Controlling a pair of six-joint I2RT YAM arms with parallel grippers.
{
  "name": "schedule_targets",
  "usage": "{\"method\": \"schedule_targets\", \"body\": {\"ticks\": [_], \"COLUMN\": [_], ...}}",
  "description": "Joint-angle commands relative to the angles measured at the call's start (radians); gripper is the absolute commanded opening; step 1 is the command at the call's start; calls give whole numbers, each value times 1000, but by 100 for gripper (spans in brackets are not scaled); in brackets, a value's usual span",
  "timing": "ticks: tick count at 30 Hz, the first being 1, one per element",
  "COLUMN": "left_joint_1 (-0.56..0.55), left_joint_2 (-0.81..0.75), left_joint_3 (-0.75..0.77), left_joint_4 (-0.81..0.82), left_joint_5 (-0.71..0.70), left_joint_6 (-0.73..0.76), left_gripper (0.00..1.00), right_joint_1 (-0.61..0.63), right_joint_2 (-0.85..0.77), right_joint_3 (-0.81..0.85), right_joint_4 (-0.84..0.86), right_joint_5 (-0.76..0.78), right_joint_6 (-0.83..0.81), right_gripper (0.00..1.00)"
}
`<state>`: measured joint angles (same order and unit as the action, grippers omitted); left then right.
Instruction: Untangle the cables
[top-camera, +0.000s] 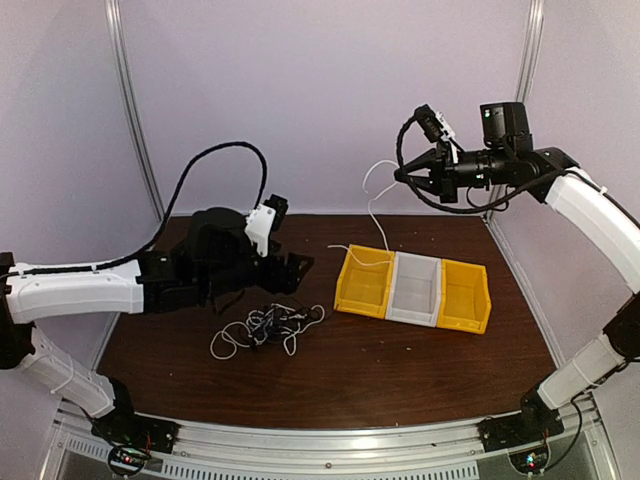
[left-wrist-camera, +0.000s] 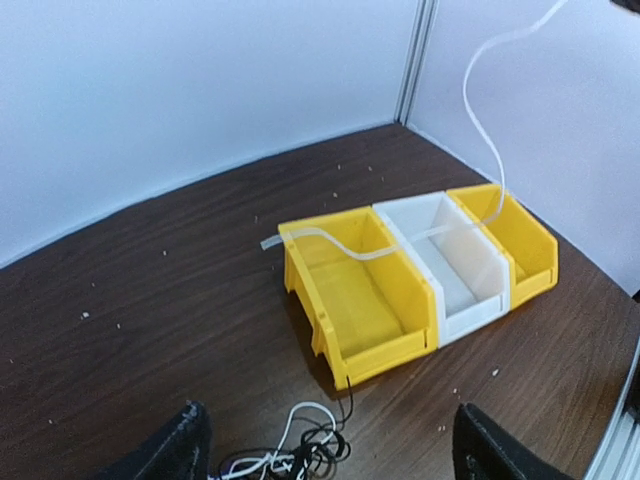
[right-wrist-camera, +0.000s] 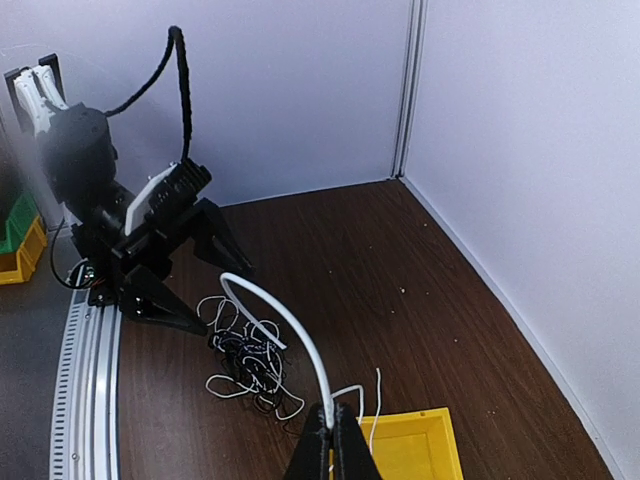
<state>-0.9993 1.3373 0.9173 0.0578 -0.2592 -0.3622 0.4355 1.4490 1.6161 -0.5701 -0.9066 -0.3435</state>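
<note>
A knotted clump of thin black and white cables (top-camera: 266, 326) lies on the brown table; it also shows in the left wrist view (left-wrist-camera: 305, 448) and the right wrist view (right-wrist-camera: 245, 352). My right gripper (top-camera: 400, 175) is raised high and shut on one white cable (top-camera: 372, 215). That cable hangs down and its free end drapes over the left yellow bin (top-camera: 349, 291). The right wrist view shows the fingertips (right-wrist-camera: 330, 437) pinching the white cable (right-wrist-camera: 290, 325). My left gripper (top-camera: 298, 266) is open and empty, well above the table near the clump, with its jaws wide apart (left-wrist-camera: 325, 468).
Three joined bins stand right of the clump: the yellow one, a white one (top-camera: 414, 313), and another yellow one (top-camera: 466, 322). The white cable (left-wrist-camera: 482, 130) crosses them in the left wrist view. Pale walls close in the back and the right side.
</note>
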Motion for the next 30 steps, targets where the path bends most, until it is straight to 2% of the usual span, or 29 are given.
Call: {"method": "schedule_targets", "body": {"ticks": [1, 6, 9, 14, 17, 20, 23, 30], "left_joint_1": [42, 93, 113, 165, 261, 347, 387, 398], "left_joint_2": [69, 145, 178, 223, 199, 109, 60, 28], "left_joint_3": [212, 406, 463, 492, 440, 287, 166, 164], "left_joint_4": [-261, -340, -330, -284, -259, -128, -9, -21], "left_joint_5": [-42, -57, -87, -224, -160, -61, -56, -54], "left_joint_6": [15, 17, 42, 175, 112, 70, 89, 100], "left_gripper": [84, 84, 84, 89, 89, 89, 89, 88], "right_joint_1": [-9, -9, -9, -9, -9, -9, -8, 0], "right_joint_2": [-28, -24, -20, 18, 49, 76, 104, 244], "right_joint_3": [-28, -68, -106, -119, -102, -91, -86, -34], "right_joint_4": [84, 101, 111, 108, 91, 84, 89, 97], "right_joint_5": [41, 76, 91, 112, 130, 150, 164, 196], "right_joint_6": [40, 66, 71, 77, 72, 67, 67, 72], "right_gripper": [0, 0, 0, 0, 0, 0, 0, 0]}}
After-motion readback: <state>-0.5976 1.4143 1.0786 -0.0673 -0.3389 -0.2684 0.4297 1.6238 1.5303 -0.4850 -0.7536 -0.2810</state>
